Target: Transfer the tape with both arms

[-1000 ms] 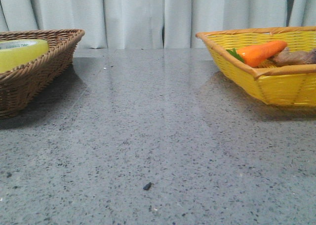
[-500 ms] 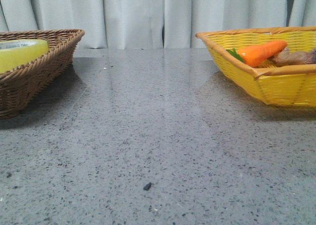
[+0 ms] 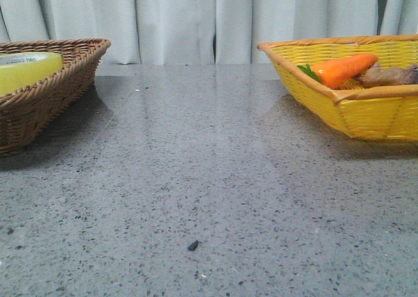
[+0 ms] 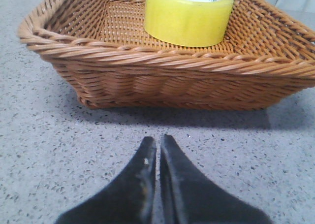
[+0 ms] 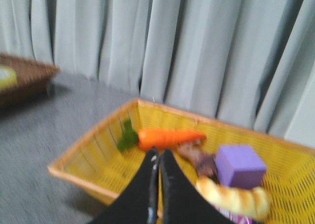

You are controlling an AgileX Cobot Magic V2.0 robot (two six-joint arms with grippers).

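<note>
The yellow tape (image 4: pixel 189 16) with a white core and green print lies flat inside a brown wicker basket (image 4: pixel 162 76). In the front view the tape (image 3: pixel 26 72) shows at the far left in that basket (image 3: pixel 46 98). My left gripper (image 4: pixel 158 141) is shut and empty, low over the table just in front of the basket's near wall. My right gripper (image 5: pixel 159 153) is shut and empty, above a yellow basket (image 5: pixel 88 157). Neither gripper shows in the front view.
The yellow basket (image 3: pixel 366 111) at the right holds an orange toy carrot (image 3: pixel 343 68), a brown item (image 5: pixel 199 157), a purple block (image 5: pixel 240 166) and a bread-like piece (image 5: pixel 234 197). Grey curtains hang behind the speckled grey table (image 3: pixel 209 179). A small dark speck (image 3: pixel 193 245) lies near the front.
The front view has shifted very slightly; the baskets and tape stay where they were. No arm has come into that view.
</note>
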